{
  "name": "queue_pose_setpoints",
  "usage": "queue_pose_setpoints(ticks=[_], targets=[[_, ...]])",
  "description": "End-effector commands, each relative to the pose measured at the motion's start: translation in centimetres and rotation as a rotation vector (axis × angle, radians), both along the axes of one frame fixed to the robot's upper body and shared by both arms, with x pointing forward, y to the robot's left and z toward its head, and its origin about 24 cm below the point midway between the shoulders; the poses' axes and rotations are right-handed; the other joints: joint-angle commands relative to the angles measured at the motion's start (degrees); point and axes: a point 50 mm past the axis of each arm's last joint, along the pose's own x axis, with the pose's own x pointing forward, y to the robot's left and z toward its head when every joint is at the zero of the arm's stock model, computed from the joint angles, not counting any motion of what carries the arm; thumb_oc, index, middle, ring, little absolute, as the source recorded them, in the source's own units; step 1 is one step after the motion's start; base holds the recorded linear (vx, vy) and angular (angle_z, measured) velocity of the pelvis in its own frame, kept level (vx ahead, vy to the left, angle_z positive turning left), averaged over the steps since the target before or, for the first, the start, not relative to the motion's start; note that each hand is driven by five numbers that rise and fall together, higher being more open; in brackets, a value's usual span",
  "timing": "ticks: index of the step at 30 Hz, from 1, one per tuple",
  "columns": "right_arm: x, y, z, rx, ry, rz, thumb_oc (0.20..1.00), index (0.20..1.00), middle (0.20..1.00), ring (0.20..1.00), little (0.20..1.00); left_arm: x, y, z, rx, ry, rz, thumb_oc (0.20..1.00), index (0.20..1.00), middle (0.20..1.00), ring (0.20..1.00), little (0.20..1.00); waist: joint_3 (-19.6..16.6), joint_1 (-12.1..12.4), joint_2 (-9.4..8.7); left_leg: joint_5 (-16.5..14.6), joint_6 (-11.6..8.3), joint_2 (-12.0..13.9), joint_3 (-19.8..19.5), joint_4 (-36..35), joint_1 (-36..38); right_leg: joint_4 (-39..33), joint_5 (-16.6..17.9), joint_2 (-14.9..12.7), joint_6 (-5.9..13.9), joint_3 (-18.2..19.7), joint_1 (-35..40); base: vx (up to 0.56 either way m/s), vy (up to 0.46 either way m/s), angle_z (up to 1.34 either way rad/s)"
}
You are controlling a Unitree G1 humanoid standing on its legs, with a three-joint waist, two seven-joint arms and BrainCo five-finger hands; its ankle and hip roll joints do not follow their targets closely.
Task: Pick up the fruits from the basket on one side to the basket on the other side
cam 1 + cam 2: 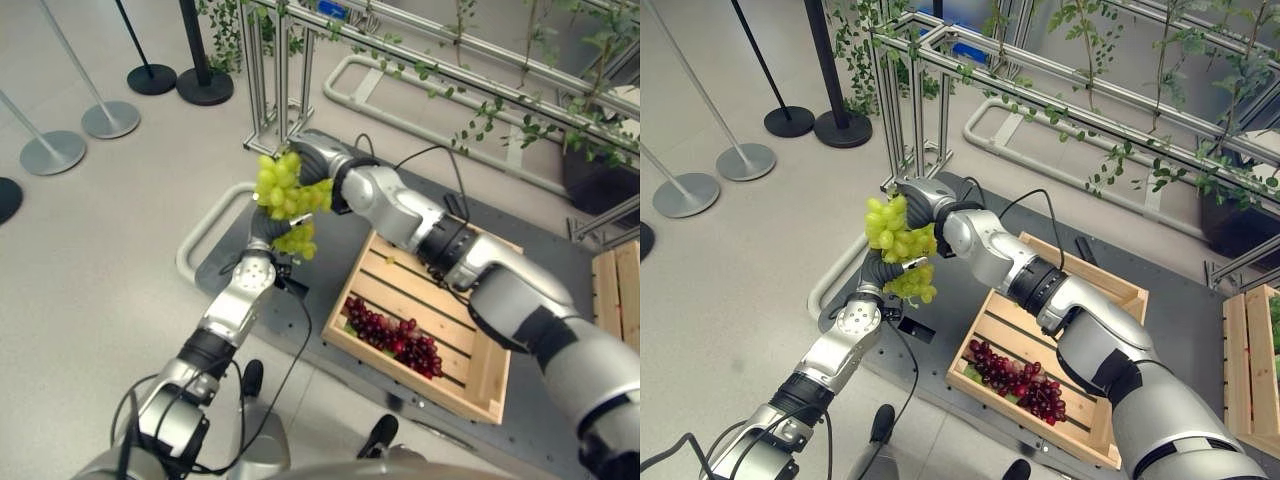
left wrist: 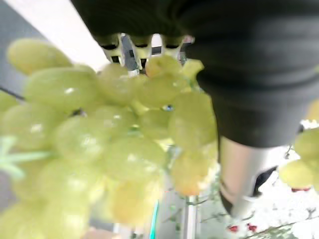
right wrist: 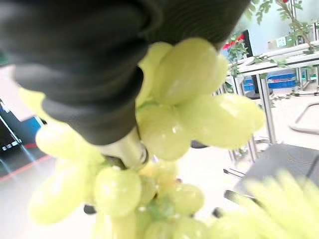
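Observation:
A bunch of green grapes point(image 1: 285, 192) hangs in the air left of a wooden crate point(image 1: 482, 388), over the grey platform. My right hand point(image 1: 316, 160) reaches across the crate and is curled on the top of the bunch. From below comes my left hand point(image 1: 264, 228), open at the lower grapes point(image 1: 910, 283). In the left wrist view the green grapes point(image 2: 114, 144) lie between the fingers point(image 2: 128, 49) and the thumb. The right wrist view has grapes point(image 3: 194, 99) pressed around a finger point(image 3: 124, 152). A bunch of dark red grapes point(image 1: 395, 342) lies in the crate.
A second wooden crate point(image 1: 620, 290) stands at the right edge. A metal frame with vines point(image 1: 270, 90) rises just behind the hands. Stanchion bases point(image 1: 110, 118) stand on the floor at the left. A white tube rail point(image 1: 200, 235) edges the grey platform point(image 1: 335, 245).

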Motion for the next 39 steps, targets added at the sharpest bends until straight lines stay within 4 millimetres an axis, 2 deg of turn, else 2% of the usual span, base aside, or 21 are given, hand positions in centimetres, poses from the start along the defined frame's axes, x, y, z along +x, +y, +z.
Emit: queue_pose_setpoints(ticks=[1,2,3,4,8,19,20,25,31,34,36,39], targets=[[-1.6,1.9,3.9,0.187,-0.089,0.103,0.200,0.200,0.200,0.200,0.200,1.4,-3.5,3.5,-0.024,-0.140,-0.105,1.000,1.000,1.000,1.000,1.000,-1.9,1.1,-0.21,-3.0,3.45,-3.3,0.6,-4.5,1.9,9.3,-7.8,-1.5,2.23,1.0,0.7,0.00,0.000,0.00],[-1.6,1.9,3.7,0.204,-0.078,0.107,0.200,0.200,0.200,0.200,0.200,1.5,-3.5,3.4,-0.012,-0.135,-0.098,1.000,1.000,1.000,1.000,1.000,-2.0,1.0,-0.21,-3.0,3.46,-3.2,0.6,-4.5,2.0,9.4,-7.8,-1.5,2.21,0.9,0.7,0.00,0.000,0.00],[-1.7,2.0,3.7,0.208,-0.075,0.111,0.200,0.200,0.200,0.200,0.200,1.5,-3.4,3.3,-0.009,-0.131,-0.094,0.746,0.746,0.746,0.746,0.746,-2.0,1.0,-0.23,-3.1,3.45,-3.2,0.7,-4.5,2.0,9.3,-7.8,-1.5,2.22,0.9,0.8,0.00,0.000,0.00],[-2.0,2.3,3.5,0.228,-0.062,0.127,0.200,0.200,0.200,0.200,0.200,1.7,-3.5,3.3,-0.016,-0.126,-0.088,0.200,0.200,0.200,0.200,0.200,-2.1,0.9,-0.16,-2.8,3.55,-3.3,0.6,-4.5,1.8,9.0,-7.5,-1.5,2.18,0.9,0.7,0.00,0.000,0.00],[-2.4,2.4,3.2,0.257,-0.037,0.161,0.200,0.200,0.200,0.200,0.200,1.7,-3.2,3.3,-0.019,-0.127,-0.082,0.200,0.200,0.200,0.200,0.200,-2.3,0.7,0.01,-2.9,3.58,-3.3,0.7,-4.5,1.8,8.9,-7.5,-1.5,2.16,0.8,0.8,0.00,0.000,0.00],[-2.9,0.6,2.5,0.339,0.002,0.179,0.200,0.200,0.200,0.200,0.200,1.1,-2.6,2.4,-0.050,-0.108,-0.055,0.200,0.200,0.200,0.200,0.200,-2.6,0.3,0.55,-3.1,3.78,-3.5,0.8,-4.5,2.1,8.6,-7.4,-1.6,2.15,0.9,1.1,0.00,0.000,0.00],[-2.7,0.1,2.4,0.355,0.002,0.166,1.000,1.000,1.000,1.000,1.000,1.0,-2.6,2.3,-0.053,-0.108,-0.052,0.200,0.200,0.200,0.200,0.200,-2.6,0.2,0.70,-3.1,3.81,-3.6,0.8,-4.5,2.1,8.6,-7.4,-1.6,2.16,0.9,1.1,0.00,0.000,0.00],[-2.6,-0.8,2.2,0.379,-0.001,0.148,1.000,1.000,1.000,1.000,1.000,0.9,-2.3,2.0,-0.053,-0.102,-0.045,0.200,0.200,0.200,0.200,0.200,-2.6,0.0,0.91,-3.2,3.88,-3.7,0.9,-4.5,2.2,8.6,-7.4,-1.7,2.15,1.0,1.2,0.00,0.003,-0.01],[-2.4,-4.2,1.7,0.499,-0.011,0.079,1.000,1.000,1.000,1.000,1.000,0.1,-1.2,1.1,-0.064,-0.086,-0.034,0.200,0.200,0.200,0.200,0.200,-2.4,-0.3,1.82,-3.4,4.09,-3.9,1.2,-4.5,2.3,8.7,-7.3,-2.1,2.39,1.1,1.1,0.00,0.009,-0.05],[-2.9,-6.6,-0.1,0.638,0.042,0.040,1.000,1.000,1.000,1.000,1.000,-1.1,0.2,-0.2,-0.107,-0.056,-0.006,0.200,0.200,0.200,0.200,0.200,-2.1,-0.3,2.69,-3.5,4.38,-4.2,1.3,-4.5,2.4,9.7,-7.6,-2.5,2.42,1.1,0.9,0.00,0.000,0.00],[-3.1,-7.1,-0.9,0.672,0.066,0.030,1.000,1.000,1.000,1.000,1.000,-1.5,0.5,-0.7,-0.122,-0.042,-0.003,0.200,0.200,0.200,0.200,0.200,-2.2,-0.2,2.91,-3.5,4.47,-4.3,1.3,-4.5,2.4,10.2,-7.9,-2.7,2.40,1.2,0.8,0.00,0.000,0.00],[-3.8,-8.9,-2.6,0.789,0.111,-0.011,1.000,1.000,1.000,1.000,1.000,-2.4,1.7,-1.4,-0.165,-0.035,0.017,0.200,0.200,0.200,0.200,0.200,-1.5,-0.4,3.98,-3.3,4.40,-4.1,1.1,-4.5,2.6,13.5,-9.9,-2.7,2.21,2.5,0.3,0.00,-0.004,0.01]])
